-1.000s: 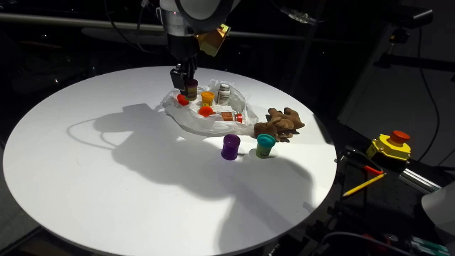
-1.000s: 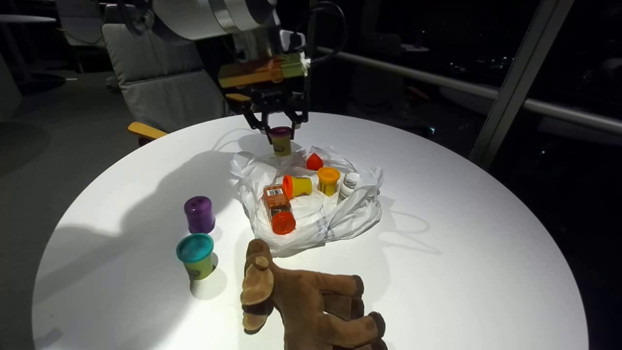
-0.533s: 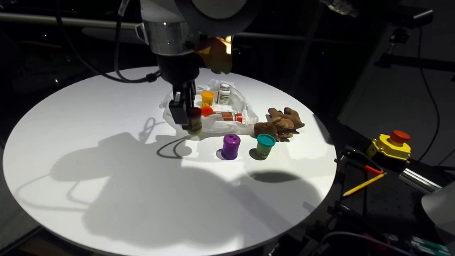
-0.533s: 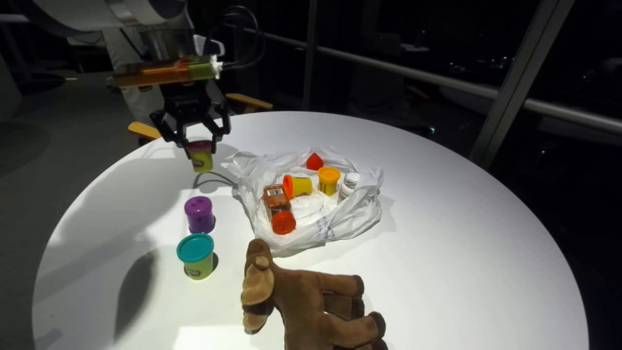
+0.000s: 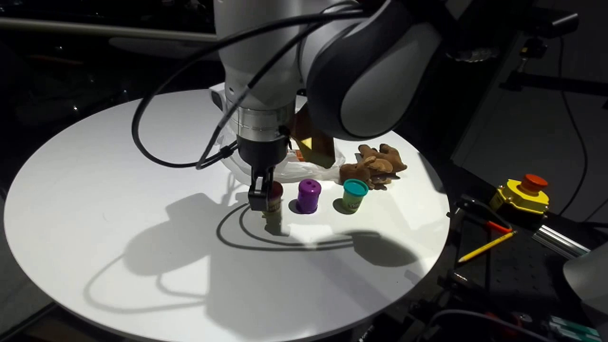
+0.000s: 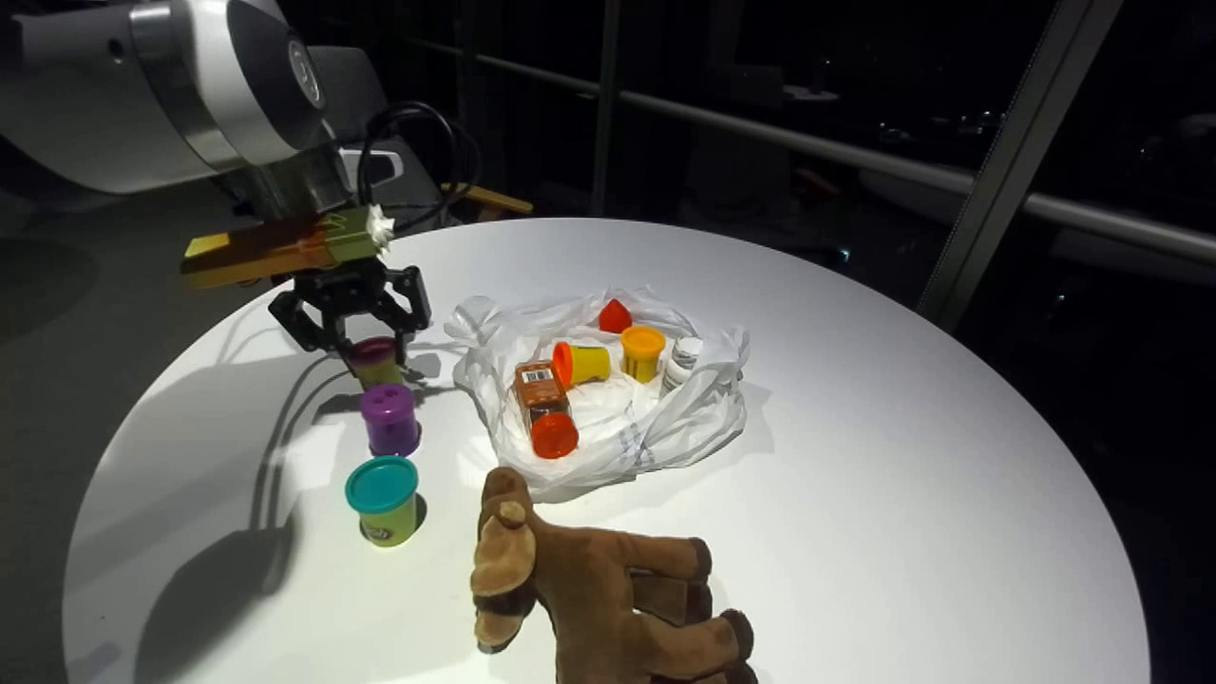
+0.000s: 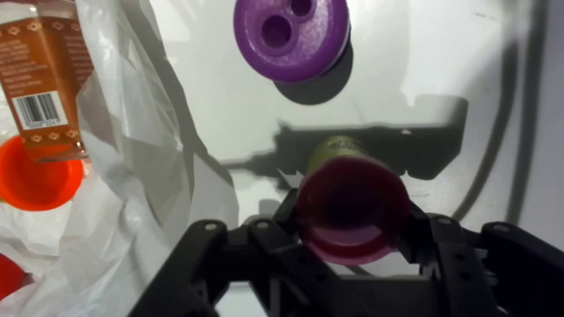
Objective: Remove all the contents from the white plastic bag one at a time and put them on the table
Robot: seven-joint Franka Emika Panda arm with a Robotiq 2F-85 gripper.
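Hand (image 7: 351,215) clamped on the maroon-lidded tub (image 6: 377,366), one finger each side of the lid; whether its base touches the surface (image 6: 912,446), cannot tell. In an exterior view, crumpled white plastic bag (image 6: 686,429) as clock centre: hand and held tub outside it at 9 o'clock, brown plush animal (image 6: 594,581) near it at 6. Purple cup (image 6: 389,421) upright at 6 from the held tub, teal-lidded tub (image 6: 384,501) upright beyond it, same line. Inside the bag: red piece (image 6: 615,316) at 12, white bottle (image 6: 683,361) at 2 and partly hidden, orange-labelled bottle (image 6: 545,408) lying at 8, cap end toward 6. Near the middle, an orange-lidded tub (image 6: 583,364) lies on its side beside an upright yellow-orange tub (image 6: 643,353). Wrist view: purple cup at 11 from the held tub, a gap between them. Off the surface, 3 o'clock in an exterior view: yellow pencil (image 5: 487,247), red-topped yellow box (image 5: 521,199).
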